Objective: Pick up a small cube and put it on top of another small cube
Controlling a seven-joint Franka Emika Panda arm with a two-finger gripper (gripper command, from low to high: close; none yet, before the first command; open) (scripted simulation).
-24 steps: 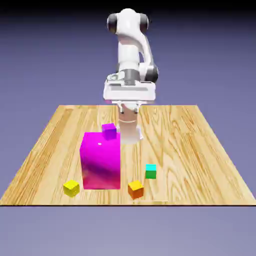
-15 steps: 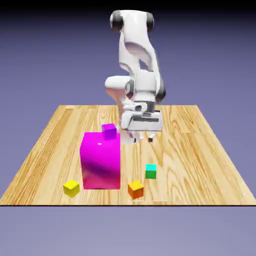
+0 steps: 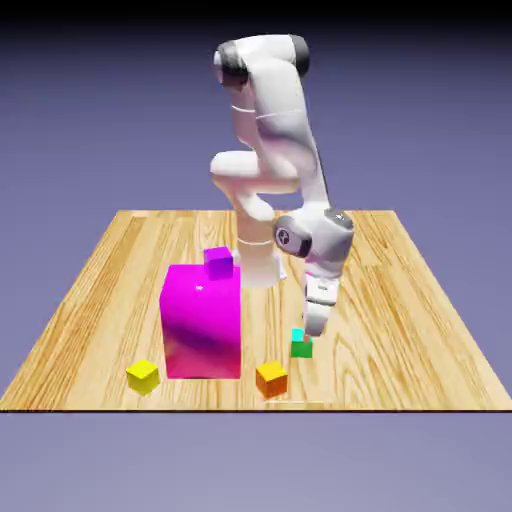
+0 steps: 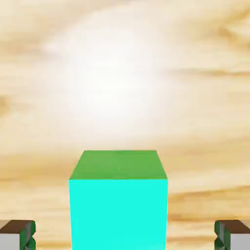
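Down toward the exterior view's right my pincer [image 3: 308,337] has come since the earlier frame, and it is now at the green cube [image 3: 302,349] on the worktop [image 3: 400,330]. Left of that cube sits the orange cube [image 3: 271,380], nearer the front edge.

In the hand view, my fingertips [image 4: 28,235] stand wide, one on each side of the green cube, with gaps between; I hold nothing.
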